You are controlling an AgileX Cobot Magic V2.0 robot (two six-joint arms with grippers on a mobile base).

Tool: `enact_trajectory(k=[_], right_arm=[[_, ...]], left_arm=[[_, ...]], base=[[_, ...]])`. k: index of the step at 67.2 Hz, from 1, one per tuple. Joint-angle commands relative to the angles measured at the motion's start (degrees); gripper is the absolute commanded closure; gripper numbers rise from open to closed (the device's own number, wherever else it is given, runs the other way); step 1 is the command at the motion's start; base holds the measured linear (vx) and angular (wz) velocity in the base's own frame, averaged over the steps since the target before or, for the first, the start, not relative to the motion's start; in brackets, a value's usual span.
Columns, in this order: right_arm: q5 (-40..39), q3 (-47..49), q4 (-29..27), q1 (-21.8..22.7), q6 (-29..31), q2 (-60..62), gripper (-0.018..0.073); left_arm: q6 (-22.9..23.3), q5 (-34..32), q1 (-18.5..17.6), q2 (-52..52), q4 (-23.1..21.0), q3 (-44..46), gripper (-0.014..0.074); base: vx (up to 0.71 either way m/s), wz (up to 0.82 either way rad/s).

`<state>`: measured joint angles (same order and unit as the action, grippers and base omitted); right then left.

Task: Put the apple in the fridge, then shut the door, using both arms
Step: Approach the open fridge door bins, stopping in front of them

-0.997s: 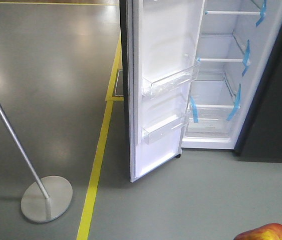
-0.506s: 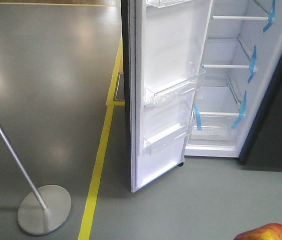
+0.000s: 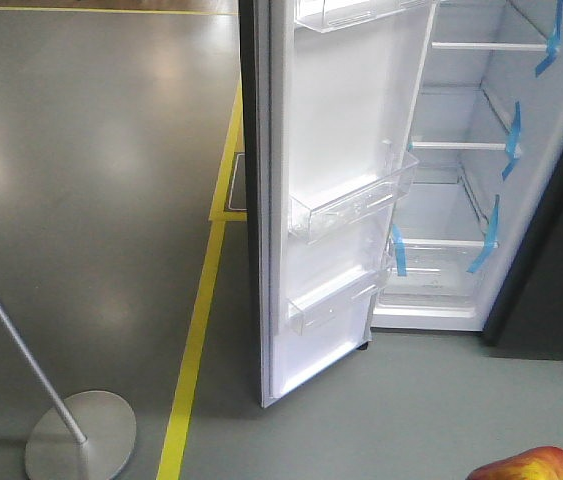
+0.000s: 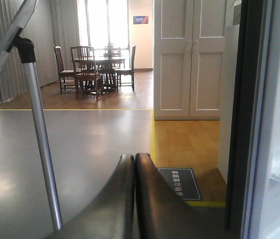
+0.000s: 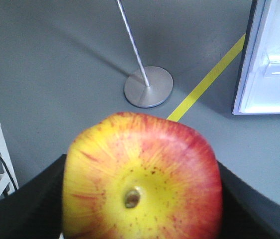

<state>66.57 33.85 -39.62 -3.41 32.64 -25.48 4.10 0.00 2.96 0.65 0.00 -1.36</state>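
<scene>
The fridge point(image 3: 461, 170) stands open at the upper right of the front view, white inside with glass shelves and blue tape strips. Its door point(image 3: 336, 200) swings out toward me, white inner face with clear bins; its edge also shows in the left wrist view point(image 4: 259, 124) and the right wrist view point(image 5: 271, 59). My right gripper point(image 5: 142, 199) is shut on the red and yellow apple point(image 5: 142, 179), stem dimple facing the camera. The apple's top shows at the bottom right of the front view point(image 3: 531, 466). My left gripper point(image 4: 134, 159) is shut and empty, left of the door edge.
A metal pole stand with a round base point(image 3: 81, 435) is on the grey floor at the left; it also shows in the right wrist view point(image 5: 148, 87) and the left wrist view point(image 4: 40, 134). A yellow floor line point(image 3: 196, 340) runs beside the door. A dark cabinet point(image 3: 561, 280) flanks the fridge.
The fridge and door have shifted lower and slightly right in the front view and look nearer; the pole stand has slid left and down. The apple stays held.
</scene>
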Motion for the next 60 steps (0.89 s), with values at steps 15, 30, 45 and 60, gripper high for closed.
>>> enact_trajectory(k=[15,30,45,60], right_arm=[[-2.3,1.4,-2.9,0.0,0.3,-0.4,0.0472],[-2.3,1.4,-2.9,0.0,0.3,-0.4,0.0472],[-2.3,1.4,-2.9,0.0,0.3,-0.4,0.0472],[-2.3,1.4,-2.9,0.0,0.3,-0.4,0.0472]], left_arm=[[0.1,-3.9,0.1,0.8,0.0,1.0,0.0603],[0.1,-3.9,0.1,0.8,0.0,1.0,0.0603],[0.1,-3.9,0.1,0.8,0.0,1.0,0.0603],[0.1,-3.9,0.1,0.8,0.0,1.0,0.0603]], base=[[0.14,-0.02],[0.13,-0.02],[0.11,-0.02],[0.10,-0.02]])
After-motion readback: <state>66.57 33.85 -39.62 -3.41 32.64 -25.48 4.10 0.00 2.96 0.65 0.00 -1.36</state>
